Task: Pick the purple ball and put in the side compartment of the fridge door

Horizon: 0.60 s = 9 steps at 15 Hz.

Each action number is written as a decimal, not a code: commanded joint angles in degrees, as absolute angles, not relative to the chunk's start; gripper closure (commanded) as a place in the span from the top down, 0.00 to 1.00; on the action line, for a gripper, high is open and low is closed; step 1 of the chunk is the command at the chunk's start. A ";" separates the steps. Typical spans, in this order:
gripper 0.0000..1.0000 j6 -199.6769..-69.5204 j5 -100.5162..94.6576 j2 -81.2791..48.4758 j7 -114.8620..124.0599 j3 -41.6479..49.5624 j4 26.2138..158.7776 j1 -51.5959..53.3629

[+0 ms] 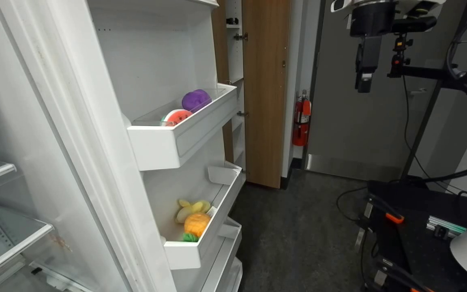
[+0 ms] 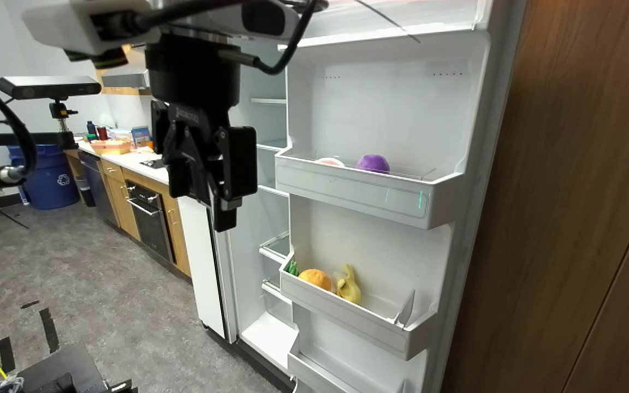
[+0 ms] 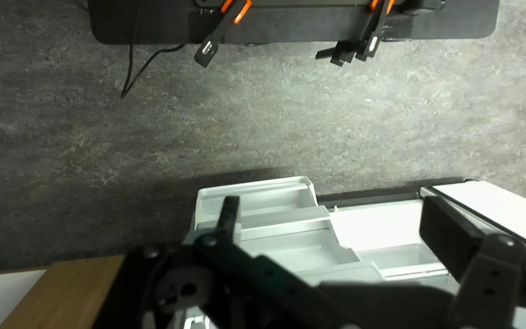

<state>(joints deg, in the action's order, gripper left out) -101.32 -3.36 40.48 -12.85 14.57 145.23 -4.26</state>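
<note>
Purple ball (image 1: 196,100), white door (image 1: 154,61)
In an exterior view, at the ball's eight o'clock, a melon (image 1: 178,116) is showing dark-flecked red, white and green; at six, a fruit (image 1: 197,224) is showing orange with green leaves (image 1: 190,237); at three, the gripper (image 1: 364,83) is showing black.

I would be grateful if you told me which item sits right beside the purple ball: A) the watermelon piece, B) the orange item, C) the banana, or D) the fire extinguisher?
A: in both exterior views the watermelon piece lies beside the purple ball, while the banana and orange item sit lower down on the fridge door.
</note>
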 commanded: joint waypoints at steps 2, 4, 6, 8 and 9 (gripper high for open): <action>1.00 -107.69 -1.05 35.78 -13.31 14.58 142.89 -4.53; 1.00 -110.57 -0.02 34.42 -13.44 14.52 142.47 -4.32; 1.00 -114.24 1.03 32.57 -13.54 14.29 141.92 -4.15; 1.00 -118.37 1.65 30.61 -13.57 13.77 141.29 -3.94; 1.00 -120.23 1.83 29.54 -13.55 13.46 140.80 -3.75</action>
<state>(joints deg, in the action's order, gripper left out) -116.03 -0.22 33.22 -12.91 14.23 143.26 -4.13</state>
